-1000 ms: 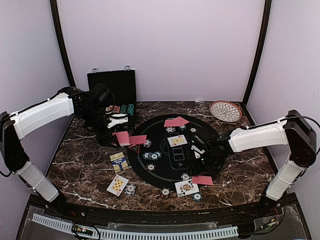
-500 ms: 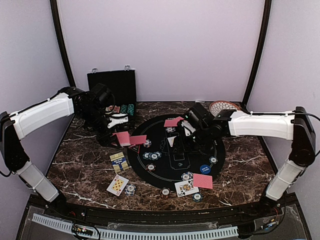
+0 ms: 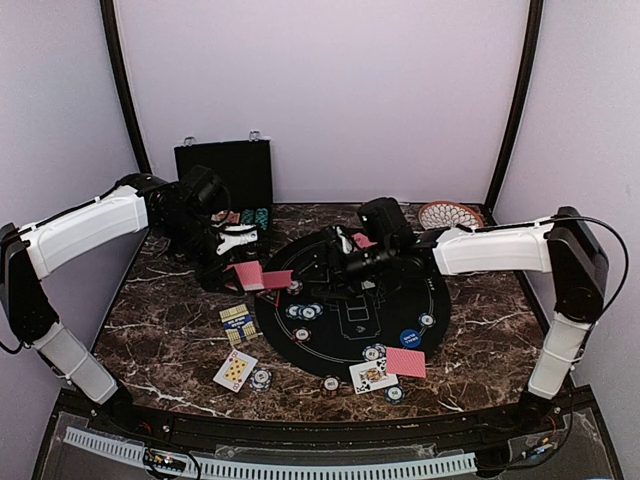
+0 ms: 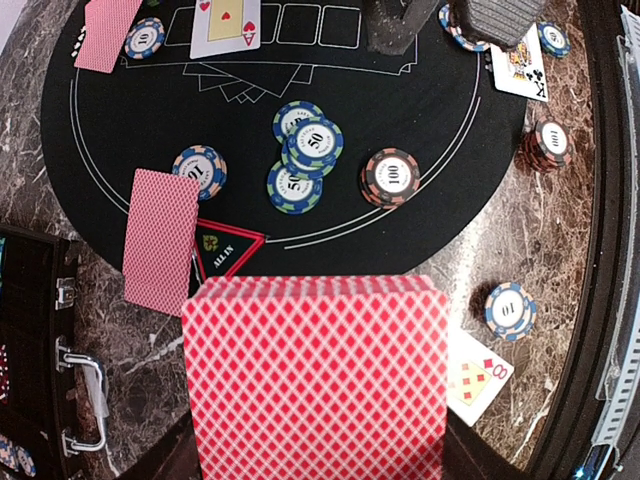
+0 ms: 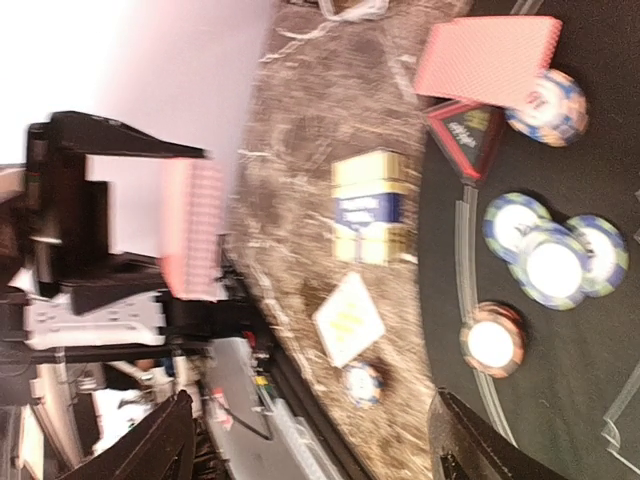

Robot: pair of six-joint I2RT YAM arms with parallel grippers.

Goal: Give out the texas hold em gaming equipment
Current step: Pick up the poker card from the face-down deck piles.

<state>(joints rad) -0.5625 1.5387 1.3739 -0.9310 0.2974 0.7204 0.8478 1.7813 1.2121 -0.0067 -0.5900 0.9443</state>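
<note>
Marble table (image 3: 160, 310) bears a black mat (image 3: 345, 340), cards (image 3: 235, 370), chips (image 3: 261, 379), case (image 3: 225, 170) and plate (image 3: 447, 212).

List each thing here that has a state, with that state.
left hand, shut on the deck
deck, held, backs showing
right hand, open, empty
chip case, lid open
eight of diamonds, face up
card by the ALL IN marker, face down
</note>
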